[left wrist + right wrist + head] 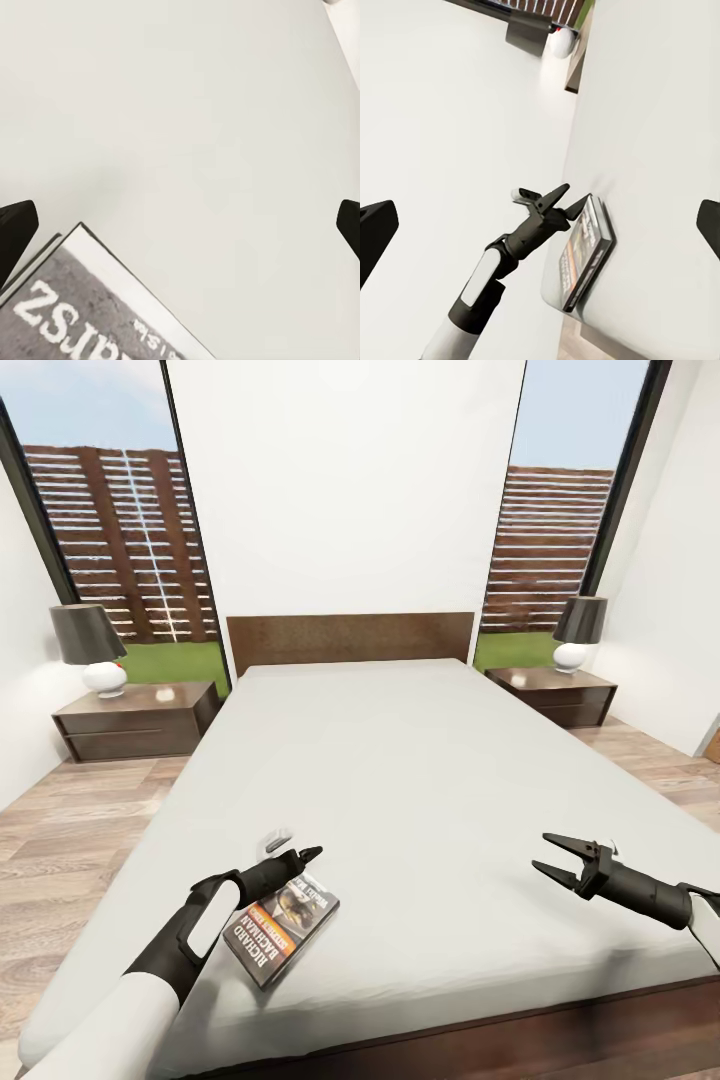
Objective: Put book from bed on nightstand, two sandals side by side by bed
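Pale grey mattress of the wide bed [420, 780] carries the small dark paperback book [285, 927] near its foot, flat, just beneath the left gripper [300, 857], whose fingers stand apart, holding nothing.

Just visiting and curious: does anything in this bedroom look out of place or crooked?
Only the book: it lies askew near the foot corner of the otherwise bare bed, beside the left gripper. The lamps and nightstands look tidy.
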Controlling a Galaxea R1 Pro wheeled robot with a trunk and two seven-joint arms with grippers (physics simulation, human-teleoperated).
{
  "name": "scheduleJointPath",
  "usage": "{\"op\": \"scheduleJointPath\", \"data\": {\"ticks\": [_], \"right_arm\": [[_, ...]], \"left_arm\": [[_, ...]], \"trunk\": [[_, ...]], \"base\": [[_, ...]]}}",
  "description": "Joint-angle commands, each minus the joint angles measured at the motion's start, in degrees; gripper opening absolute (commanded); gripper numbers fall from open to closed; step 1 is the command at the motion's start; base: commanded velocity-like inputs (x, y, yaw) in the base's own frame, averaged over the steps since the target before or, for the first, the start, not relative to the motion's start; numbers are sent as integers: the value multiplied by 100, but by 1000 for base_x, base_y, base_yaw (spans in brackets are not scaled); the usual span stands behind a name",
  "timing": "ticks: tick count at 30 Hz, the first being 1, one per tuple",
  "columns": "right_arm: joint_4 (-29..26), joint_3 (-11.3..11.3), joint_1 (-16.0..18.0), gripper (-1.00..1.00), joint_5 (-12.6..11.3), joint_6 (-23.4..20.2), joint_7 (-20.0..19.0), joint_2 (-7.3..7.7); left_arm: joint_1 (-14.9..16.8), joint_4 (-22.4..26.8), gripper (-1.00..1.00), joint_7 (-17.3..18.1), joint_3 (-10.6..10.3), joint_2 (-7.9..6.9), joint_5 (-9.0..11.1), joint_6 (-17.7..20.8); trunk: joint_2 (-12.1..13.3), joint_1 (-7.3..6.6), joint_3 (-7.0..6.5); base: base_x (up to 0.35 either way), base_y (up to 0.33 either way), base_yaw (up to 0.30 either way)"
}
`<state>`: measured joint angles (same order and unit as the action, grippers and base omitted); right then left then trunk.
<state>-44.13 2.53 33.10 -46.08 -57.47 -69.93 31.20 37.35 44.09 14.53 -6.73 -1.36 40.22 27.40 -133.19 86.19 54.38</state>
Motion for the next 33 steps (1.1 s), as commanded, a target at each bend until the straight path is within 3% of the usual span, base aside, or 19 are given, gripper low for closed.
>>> {"op": "scheduleJointPath", "data": {"ticks": [1, 15, 33], "right_arm": [[1, 2, 3, 100, 1, -27, -11, 0], [2, 2, 1, 100, 3, -27, -4, 0], [1, 2, 4, 100, 5, -22, -3, -6]], "left_arm": [[2, 3, 100, -3, -13, -5, 30, 20], [2, 3, 100, -3, -4, -5, 30, 15], [1, 3, 100, -3, -7, -5, 30, 13]], "trunk": [[-2, -1, 5], [-2, -1, 5], [-2, -1, 5]], "base": [[0, 0, 0], [-103, 0, 0], [-6, 0, 0]]}}
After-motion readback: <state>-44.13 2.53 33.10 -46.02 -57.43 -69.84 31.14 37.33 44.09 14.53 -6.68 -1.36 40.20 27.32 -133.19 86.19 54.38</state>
